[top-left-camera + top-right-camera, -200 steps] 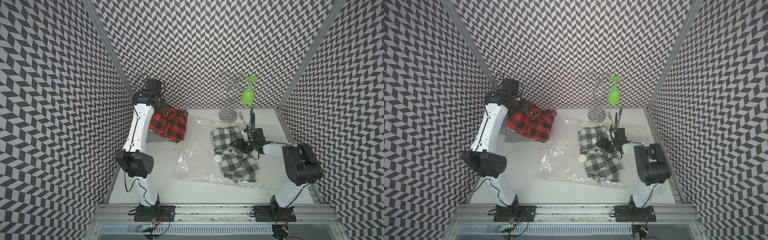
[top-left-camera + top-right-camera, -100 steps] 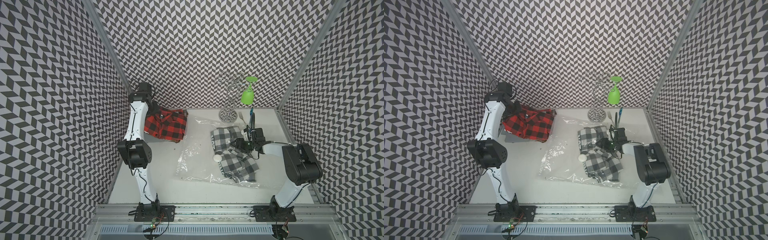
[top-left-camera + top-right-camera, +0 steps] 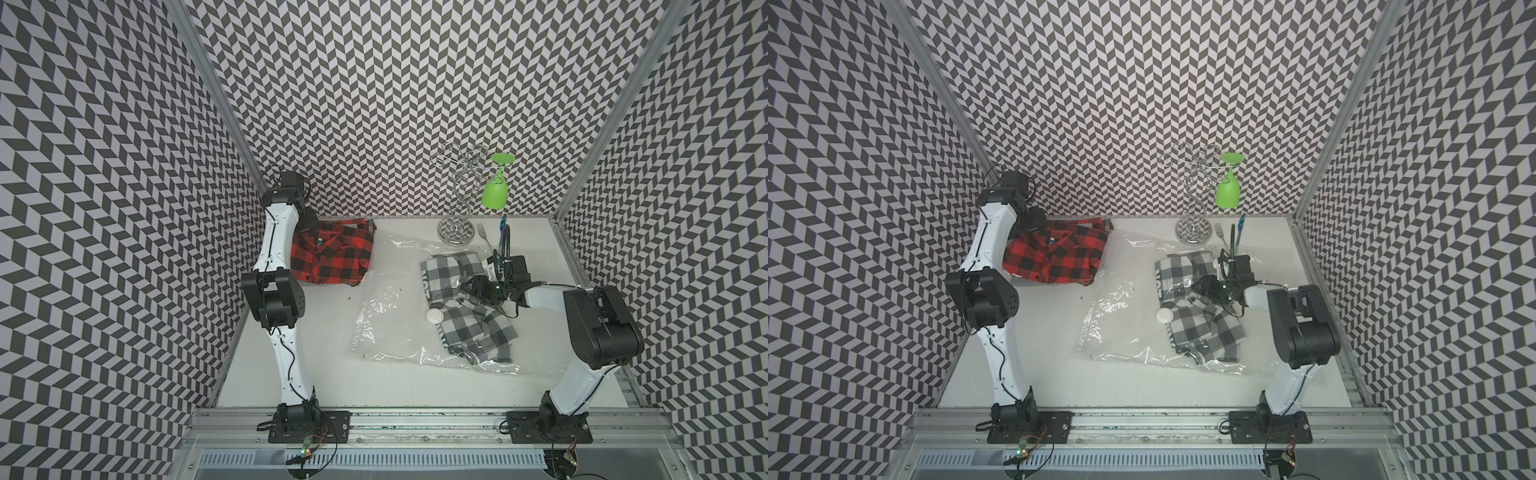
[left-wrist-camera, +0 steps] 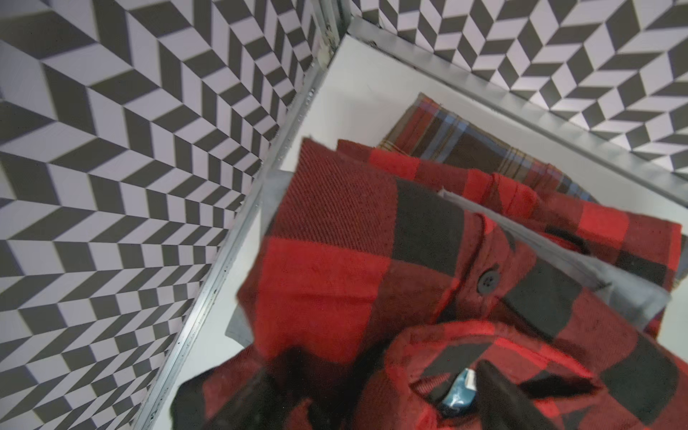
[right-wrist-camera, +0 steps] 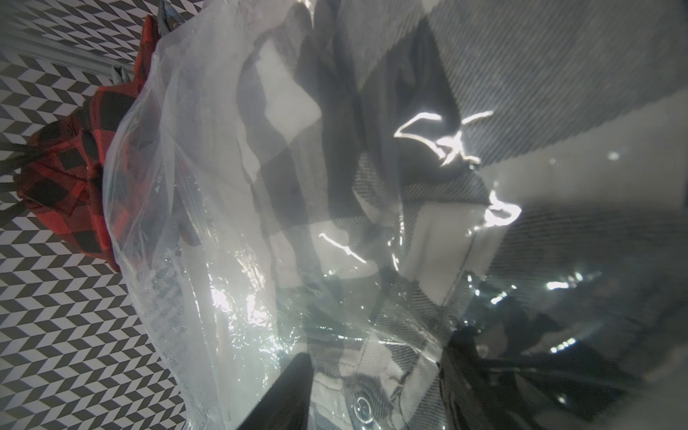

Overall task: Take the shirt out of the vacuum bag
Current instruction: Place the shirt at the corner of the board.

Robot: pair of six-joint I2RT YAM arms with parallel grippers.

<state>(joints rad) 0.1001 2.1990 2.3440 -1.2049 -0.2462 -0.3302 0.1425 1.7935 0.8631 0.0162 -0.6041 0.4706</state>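
1. Where the table (image 3: pixel 291 374) meets its far left corner, the left gripper (image 4: pixel 389 368) is positioned low over a red check shirt (image 3: pixel 332 257). Its fingers (image 4: pixel 499 394) are seen spread wide, with the shirt's collar lying between them; nothing is gripped.
2. The red check shirt is laid outside the bag, on top of a folded brown-and-blue plaid garment (image 4: pixel 465 141).
3. The vacuum bag (image 3: pixel 386 307) is spread flat on the table, from centre to right, just beside the red check shirt. Its left half is seen as bare crinkled film.
4. A round white valve disc (image 3: pixel 435 316) is located on the bag face, at the edge of the grey check shirt (image 3: pixel 478 332), which is enclosed in the right half of the bag.
5. A wire glass stand (image 3: pixel 456 232) is placed behind the bag, with a green glass (image 3: pixel 494 193) hung upside down from it and a fork (image 3: pixel 483 232) just beside its base.
6. The right gripper (image 3: pixel 473 286) is rested on the bag over the grey check shirt. Its fingers (image 5: pixel 290 391) are set part-way apart, with film and grey fabric between them; whether that material is clamped cannot be told.
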